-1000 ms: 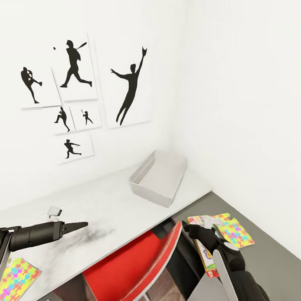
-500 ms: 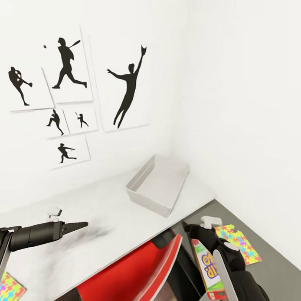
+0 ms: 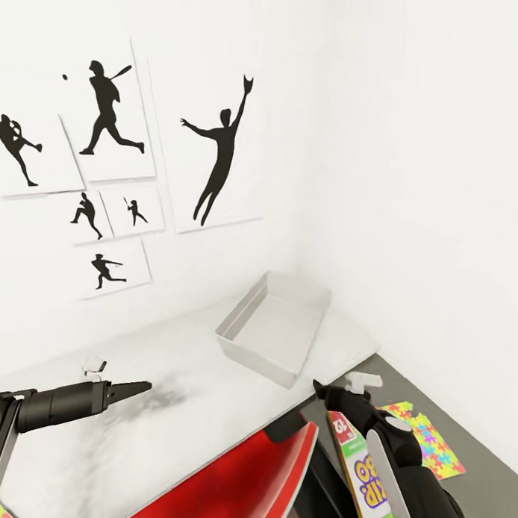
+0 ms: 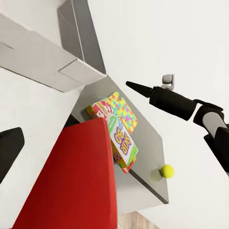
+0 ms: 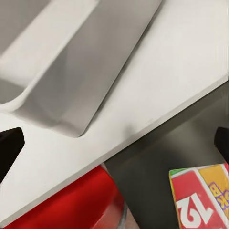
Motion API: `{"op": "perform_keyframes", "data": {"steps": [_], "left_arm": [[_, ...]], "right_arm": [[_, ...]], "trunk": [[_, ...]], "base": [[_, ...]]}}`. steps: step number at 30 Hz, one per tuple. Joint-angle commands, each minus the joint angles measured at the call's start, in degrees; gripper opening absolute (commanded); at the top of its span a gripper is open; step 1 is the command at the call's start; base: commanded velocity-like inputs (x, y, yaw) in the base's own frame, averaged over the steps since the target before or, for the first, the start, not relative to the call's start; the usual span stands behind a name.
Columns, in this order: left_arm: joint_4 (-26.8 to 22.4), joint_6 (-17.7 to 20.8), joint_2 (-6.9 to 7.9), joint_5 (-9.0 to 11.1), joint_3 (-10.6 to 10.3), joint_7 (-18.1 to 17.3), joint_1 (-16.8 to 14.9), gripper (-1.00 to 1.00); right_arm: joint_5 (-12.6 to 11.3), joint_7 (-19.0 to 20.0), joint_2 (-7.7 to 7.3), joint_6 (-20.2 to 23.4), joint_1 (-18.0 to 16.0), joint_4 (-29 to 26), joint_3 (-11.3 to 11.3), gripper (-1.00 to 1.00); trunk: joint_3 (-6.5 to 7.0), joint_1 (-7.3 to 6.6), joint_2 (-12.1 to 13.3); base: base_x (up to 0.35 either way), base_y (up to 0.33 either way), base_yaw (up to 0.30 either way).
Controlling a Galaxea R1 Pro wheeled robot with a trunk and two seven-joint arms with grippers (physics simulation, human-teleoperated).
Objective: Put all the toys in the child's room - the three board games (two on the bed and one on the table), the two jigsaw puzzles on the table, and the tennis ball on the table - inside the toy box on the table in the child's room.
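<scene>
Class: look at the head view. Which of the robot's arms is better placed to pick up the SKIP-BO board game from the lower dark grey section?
Probably the right. The right gripper hangs just above the SKIP-BO board game, while the left gripper points across the pale table, far from it.

The right arm hides part of the SKIP-BO box (image 3: 371,476). Beside the right gripper (image 3: 330,392), the jigsaw puzzle (image 3: 426,442) is partly covered too.
</scene>
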Motion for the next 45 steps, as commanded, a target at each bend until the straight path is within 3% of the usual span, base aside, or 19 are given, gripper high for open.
{"op": "perform_keyframes", "data": {"steps": [1, 45], "left_arm": [[0.0, 0.6, -0.01, -0.5, 0.0, -0.5, -0.1, 1.00], [0.0, 0.6, -0.07, -0.5, 0.0, -0.5, -0.1, 1.00]], "right_arm": [[0.0, 0.1, -0.03, 0.3, 0.0, -0.1, 0.0, 1.00], [0.0, 0.1, -0.10, 0.3, 0.0, -0.1, 0.0, 1.00]], "trunk": [[-0.12, 0.05, -0.1], [-0.12, 0.05, -0.1]], "base": [[0.110, 0.016, 0.110], [0.053, 0.001, 0.024]]}}
